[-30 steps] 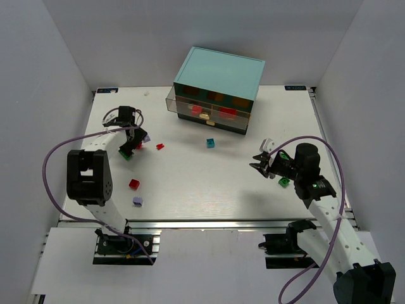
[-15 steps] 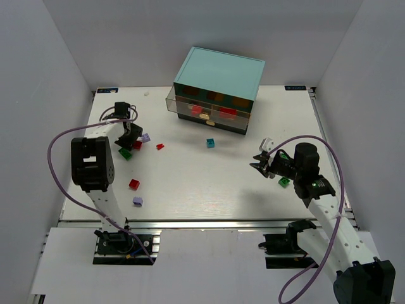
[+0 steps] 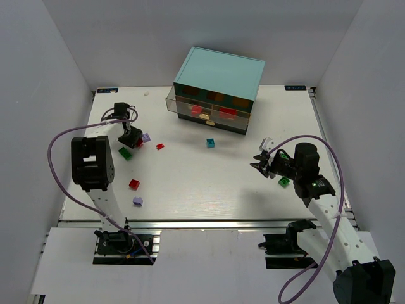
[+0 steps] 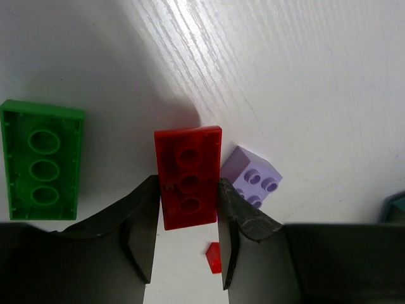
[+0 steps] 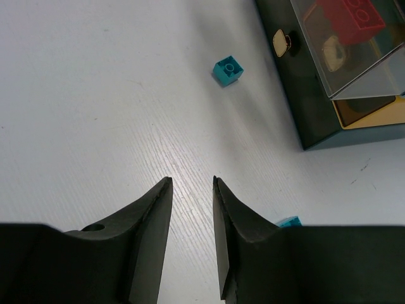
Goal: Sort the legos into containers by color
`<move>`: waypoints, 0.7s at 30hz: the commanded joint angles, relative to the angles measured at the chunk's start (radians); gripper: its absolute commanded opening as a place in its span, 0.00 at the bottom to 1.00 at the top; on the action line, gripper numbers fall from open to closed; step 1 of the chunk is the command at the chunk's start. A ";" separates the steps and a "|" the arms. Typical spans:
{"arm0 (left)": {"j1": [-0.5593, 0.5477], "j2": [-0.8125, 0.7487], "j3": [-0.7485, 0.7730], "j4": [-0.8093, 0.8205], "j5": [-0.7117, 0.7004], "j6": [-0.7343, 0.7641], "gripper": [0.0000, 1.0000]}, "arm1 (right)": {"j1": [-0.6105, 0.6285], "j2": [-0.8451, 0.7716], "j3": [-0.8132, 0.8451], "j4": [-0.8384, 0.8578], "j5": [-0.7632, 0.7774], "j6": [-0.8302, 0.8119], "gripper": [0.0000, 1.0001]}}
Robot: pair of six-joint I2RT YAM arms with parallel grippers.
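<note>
Clamps red brick (image 4: 188, 171), underside up, in left gripper (image 4: 187, 190), just beside lavender brick (image 4: 253, 177); green brick (image 4: 43, 159) near. Holds right gripper (image 5: 192, 183) slightly apart, empty, above table (image 5: 95, 95).

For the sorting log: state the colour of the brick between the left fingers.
The brick is red, clearest in the left wrist view.

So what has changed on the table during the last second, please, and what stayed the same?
The left gripper moved a little away from the arm bases, and its jaws closed onto the two long sides of the red brick, which lies on the table. Unchanged: the right gripper, open and empty, the green brick, the lavender brick and the cabinet.
</note>
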 commanded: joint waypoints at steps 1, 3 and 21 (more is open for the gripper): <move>0.010 -0.122 0.001 0.029 0.045 0.067 0.28 | -0.003 -0.008 0.013 0.005 -0.003 -0.011 0.38; -0.011 -0.177 -0.011 0.038 0.048 0.142 0.24 | -0.004 -0.009 0.013 0.005 -0.001 -0.012 0.38; -0.175 -0.440 0.055 0.414 0.623 0.438 0.01 | -0.009 -0.003 0.009 0.010 -0.003 -0.005 0.36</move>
